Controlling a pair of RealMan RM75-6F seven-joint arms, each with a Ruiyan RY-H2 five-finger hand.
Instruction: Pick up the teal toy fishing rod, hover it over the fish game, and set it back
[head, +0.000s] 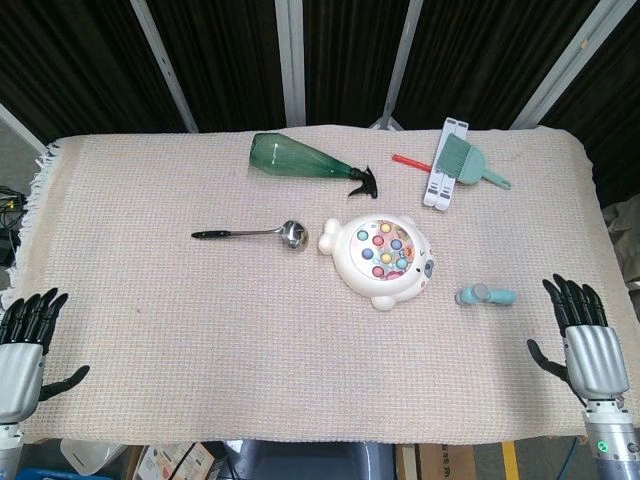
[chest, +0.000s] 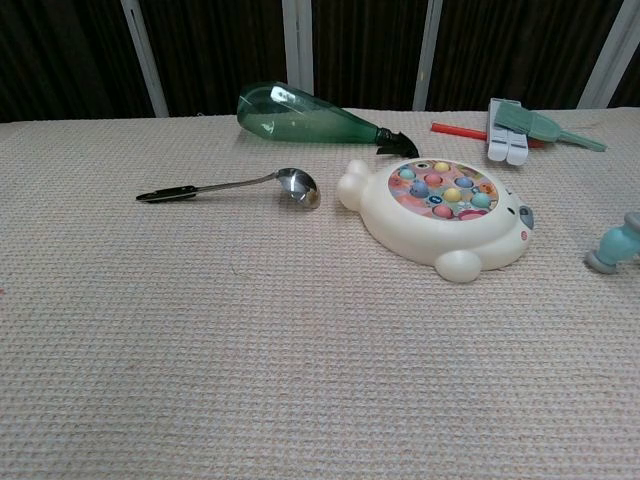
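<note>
The teal toy fishing rod (head: 486, 295) lies flat on the cloth just right of the fish game, and shows at the right edge of the chest view (chest: 617, 242). The cream fish game (head: 381, 258) sits near the middle, with coloured fish in its round pond (chest: 441, 211). My right hand (head: 582, 343) is held above the table's near right edge, fingers apart and holding nothing, a little nearer than the rod. My left hand (head: 27, 343) is held above the near left edge, fingers spread and holding nothing. Neither hand shows in the chest view.
A green spray bottle (head: 305, 160) lies on its side at the back. A metal ladle (head: 252, 233) lies left of the game. A white stand with a teal brush (head: 455, 160) and a red pen (head: 410, 161) sit at the back right. A beige woven cloth (head: 200, 330) covers the table.
</note>
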